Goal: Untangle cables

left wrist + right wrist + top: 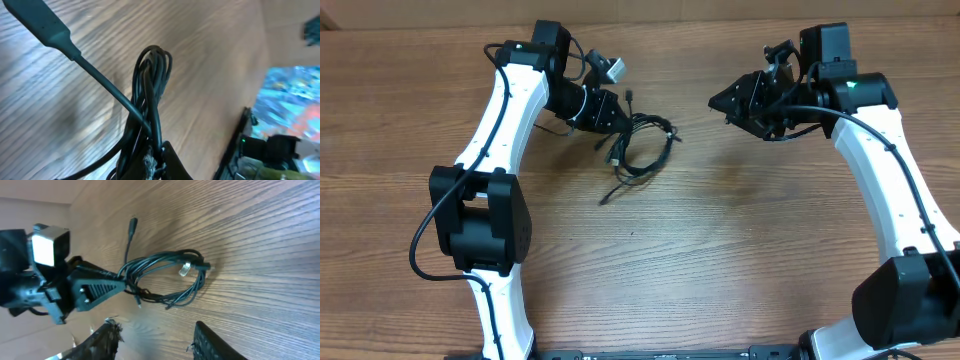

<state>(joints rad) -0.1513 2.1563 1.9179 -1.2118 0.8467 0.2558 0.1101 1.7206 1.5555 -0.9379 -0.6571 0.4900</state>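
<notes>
The cables (642, 145) are a loose bundle of thin black cords with small plug ends, held above the table's upper middle. My left gripper (610, 112) is shut on the bundle's left side; in the left wrist view the cords (150, 95) run up from between the fingers (157, 160), with one long plug end (42, 22) at upper left. My right gripper (722, 100) is open and empty, well to the right of the bundle. In the right wrist view the coil (167, 275) lies ahead of the open fingers (157, 340), held by the left gripper (100, 287).
The wooden table (720, 240) is bare beneath the lifted cables. The left arm (500, 130) and right arm (890, 170) stand at each side, with their own thicker black wires.
</notes>
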